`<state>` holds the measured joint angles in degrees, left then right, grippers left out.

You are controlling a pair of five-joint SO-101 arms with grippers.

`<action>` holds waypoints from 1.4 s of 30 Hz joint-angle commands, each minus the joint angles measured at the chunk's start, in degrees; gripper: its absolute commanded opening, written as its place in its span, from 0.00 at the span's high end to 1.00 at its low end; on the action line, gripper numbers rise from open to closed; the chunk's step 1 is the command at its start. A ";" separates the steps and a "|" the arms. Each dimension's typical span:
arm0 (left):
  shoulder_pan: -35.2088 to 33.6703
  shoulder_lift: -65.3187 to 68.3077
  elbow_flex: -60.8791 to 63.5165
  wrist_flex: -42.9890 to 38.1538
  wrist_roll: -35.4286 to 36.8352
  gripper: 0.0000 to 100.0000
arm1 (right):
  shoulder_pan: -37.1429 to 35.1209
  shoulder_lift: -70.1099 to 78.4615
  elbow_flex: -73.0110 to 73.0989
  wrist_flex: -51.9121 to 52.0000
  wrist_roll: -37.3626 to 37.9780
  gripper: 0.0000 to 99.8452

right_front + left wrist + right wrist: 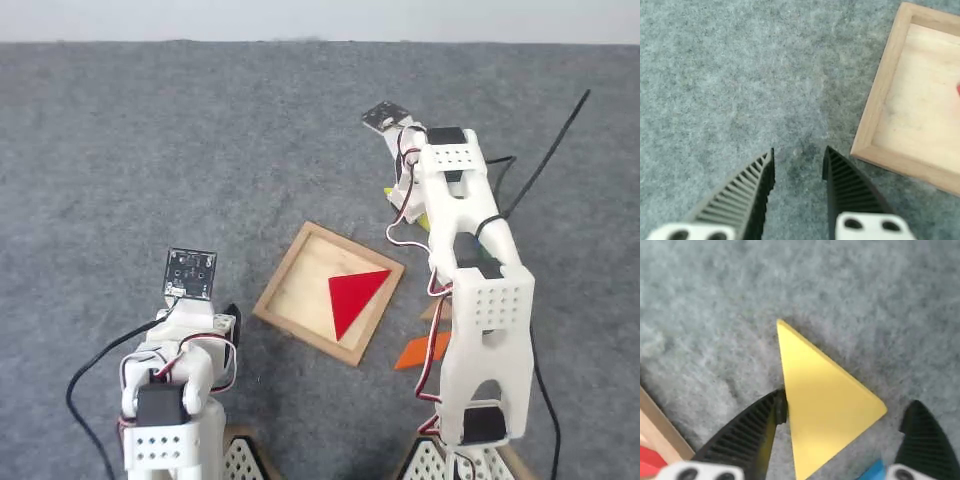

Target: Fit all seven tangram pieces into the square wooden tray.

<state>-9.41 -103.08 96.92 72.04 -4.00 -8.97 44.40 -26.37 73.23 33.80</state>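
Sitting in the tray [290, 290] is one red triangle [352, 297]; an orange piece [418, 352] lies half hidden under the right arm. Left wrist: the left gripper [799, 165] stands half open and empty over carpet beside the tray's corner. Right wrist: the right gripper [850, 407] gapes wide astride a yellow triangle [820, 400], one finger seemingly touching its edge; a blue piece [872, 471] is cut off.

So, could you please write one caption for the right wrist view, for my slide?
Open right end effector straddling the yellow triangle on grey carpet.

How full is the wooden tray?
Nearly empty: one red triangle lies inside the tray, and the rest of its floor is bare wood.
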 commanded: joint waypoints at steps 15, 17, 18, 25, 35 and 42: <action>0.09 -1.58 -0.48 0.53 -0.35 0.85 | 4.26 2.42 -1.76 -0.40 13.80 0.61; 0.09 -1.58 -0.48 0.53 -0.35 0.85 | 4.70 4.00 -2.20 -0.48 13.80 0.61; 0.09 -1.58 -0.48 0.53 -0.35 0.85 | 4.97 4.26 -2.99 -0.04 13.71 0.61; 0.09 -1.58 -0.48 0.53 -0.35 0.85 | 5.58 4.88 -5.27 3.21 10.37 0.72; 0.09 -1.58 -0.48 0.53 -0.35 0.85 | 6.64 4.26 -5.36 3.74 3.60 0.87; 0.09 -1.58 -0.48 0.53 -0.35 0.85 | 4.35 4.18 -16.44 15.34 -5.80 0.87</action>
<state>-9.41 -103.08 96.92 72.04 -4.00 -5.01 49.49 -35.60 80.70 34.51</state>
